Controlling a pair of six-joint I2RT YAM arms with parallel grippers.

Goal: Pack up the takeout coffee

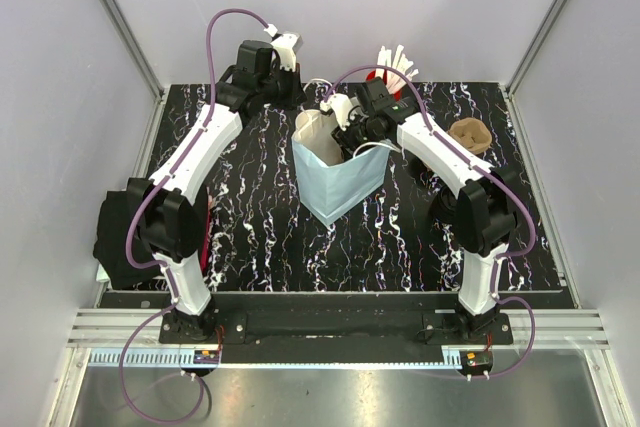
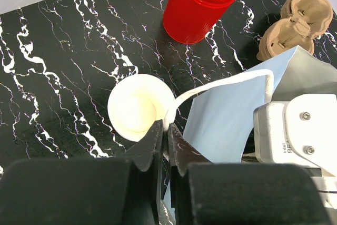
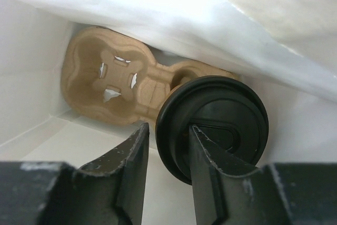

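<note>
Left gripper point(image 2: 164, 139): pressed together on bag handle point(image 2: 221, 85).
Right gripper point(image 3: 167, 130): spread inside blue bag point(image 1: 335, 187), fingers straddling lid point(image 3: 231, 104) rim.
Takeout coffee point(image 3: 221, 125): lidded, in pulp carrier point(image 3: 105, 80).

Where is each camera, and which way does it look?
Top: above, behind the arms, looking down at table and bag; both arms show.
Left wrist: over the table, looking down at white cup and red cup; left gripper pinches the bag handle.
Right wrist: inside the bag, facing black lid and brown tray; right gripper shows, parted.
Shared: top and left wrist both see the red cup.
</note>
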